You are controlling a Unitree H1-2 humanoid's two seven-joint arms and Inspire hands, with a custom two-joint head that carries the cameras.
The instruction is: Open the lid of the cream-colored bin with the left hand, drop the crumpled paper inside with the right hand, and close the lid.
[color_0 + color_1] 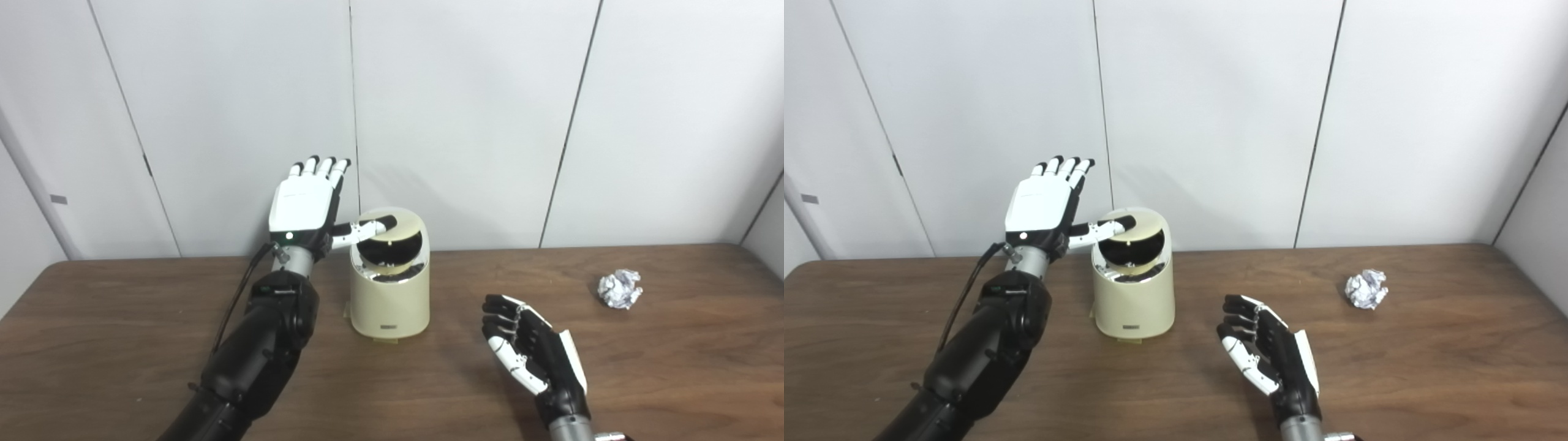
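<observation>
Nearest the cameras, the right hand hovers low over the brown surface, palm turned inward and its fingers loosely curled but apart, holding nothing. It sits well apart from the paper it is meant to fetch.

Farther in and to the left, the dark left arm rises from the bottom edge to the left hand, which is raised beside the bin with the palm facing away and the fingers straight up and spread. Only the thumb reaches sideways, its tip resting on the lid. The lid looks tilted, with a dark gap showing under its front edge, so the opening step appears to be under way, though how far it can swing is not clear.

The bin stands upright near the middle of the surface. It looks like a small, light plastic tub with a smooth, glossy rim, so a hard push on the lid could slide or tip it; a gentle press near the lid's edge seems the safer contact.

The crumpled paper lies far right, toward the back of the surface, near the wall. It looks light, springy and easily crushed, with no fixed shape; closing the fingers around its whole bulk from above should hold it without much force.
</observation>
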